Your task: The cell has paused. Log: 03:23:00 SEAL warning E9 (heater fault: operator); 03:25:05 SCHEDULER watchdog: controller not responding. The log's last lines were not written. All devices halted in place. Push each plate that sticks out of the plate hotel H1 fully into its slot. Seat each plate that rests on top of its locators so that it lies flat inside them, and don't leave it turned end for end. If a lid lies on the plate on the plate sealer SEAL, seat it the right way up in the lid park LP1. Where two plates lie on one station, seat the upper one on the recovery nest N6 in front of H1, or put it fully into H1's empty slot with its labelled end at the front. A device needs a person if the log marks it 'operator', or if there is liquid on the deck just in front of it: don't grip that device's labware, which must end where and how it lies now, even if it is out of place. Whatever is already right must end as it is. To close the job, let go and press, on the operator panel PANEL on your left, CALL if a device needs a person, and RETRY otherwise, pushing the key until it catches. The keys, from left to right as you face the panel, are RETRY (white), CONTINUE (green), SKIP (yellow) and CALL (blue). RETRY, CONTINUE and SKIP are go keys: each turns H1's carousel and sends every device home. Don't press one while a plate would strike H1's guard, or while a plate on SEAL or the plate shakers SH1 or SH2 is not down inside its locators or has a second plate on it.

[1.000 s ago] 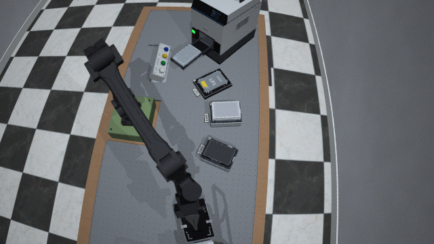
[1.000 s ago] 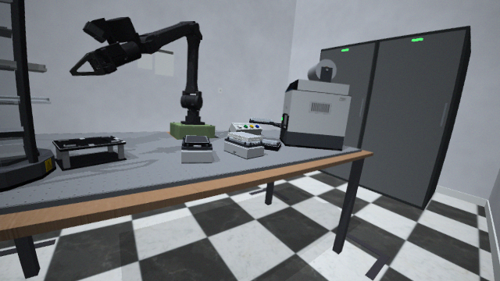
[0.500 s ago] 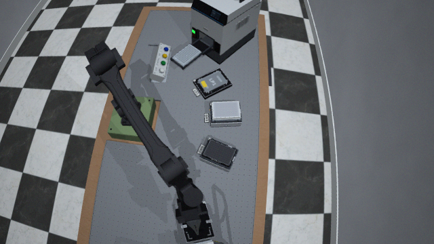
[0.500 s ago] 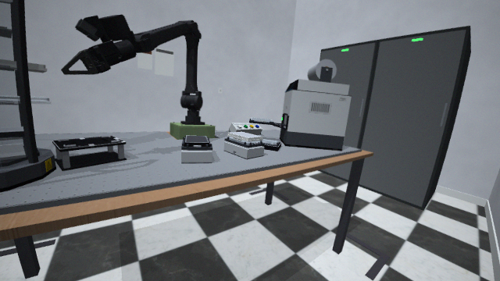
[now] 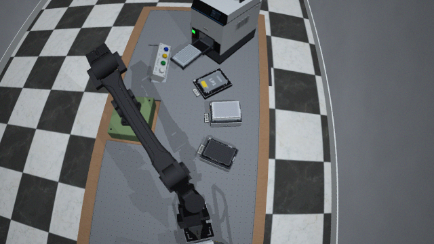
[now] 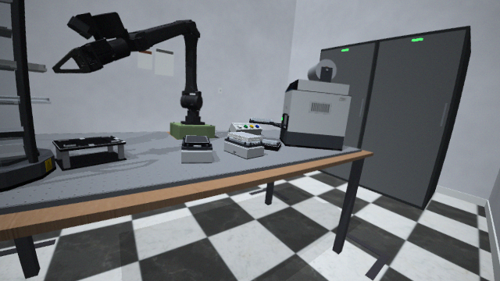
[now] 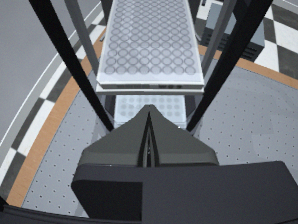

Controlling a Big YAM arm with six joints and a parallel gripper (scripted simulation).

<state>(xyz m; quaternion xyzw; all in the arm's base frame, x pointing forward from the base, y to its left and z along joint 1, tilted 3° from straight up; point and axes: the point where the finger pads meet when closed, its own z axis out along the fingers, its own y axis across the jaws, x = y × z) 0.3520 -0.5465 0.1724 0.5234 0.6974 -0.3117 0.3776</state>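
My gripper [image 6: 58, 67] is shut and empty, held high in front of the plate hotel H1 [image 6: 21, 97]. In the wrist view the closed fingertips [image 7: 148, 119] point between H1's black posts. A white well plate [image 7: 150, 39] lies on a shelf just ahead of and below the tips. A second white plate [image 7: 149, 111] lies on a lower level, partly hidden by the fingers. The nest N6 [image 6: 89, 145] stands in front of H1 with a dark top. A white plate [image 5: 186, 55] lies on the tray of the sealer SEAL [image 5: 224, 26].
The panel PANEL [image 5: 161, 62] with its four keys stands left of SEAL. The lid park LP1 [image 5: 212, 83], a shaker with a white plate [image 5: 225, 112] and a shaker with a dark plate [image 5: 218, 153] line the table's right side. The arm's green base [image 5: 130, 118] is at the left.
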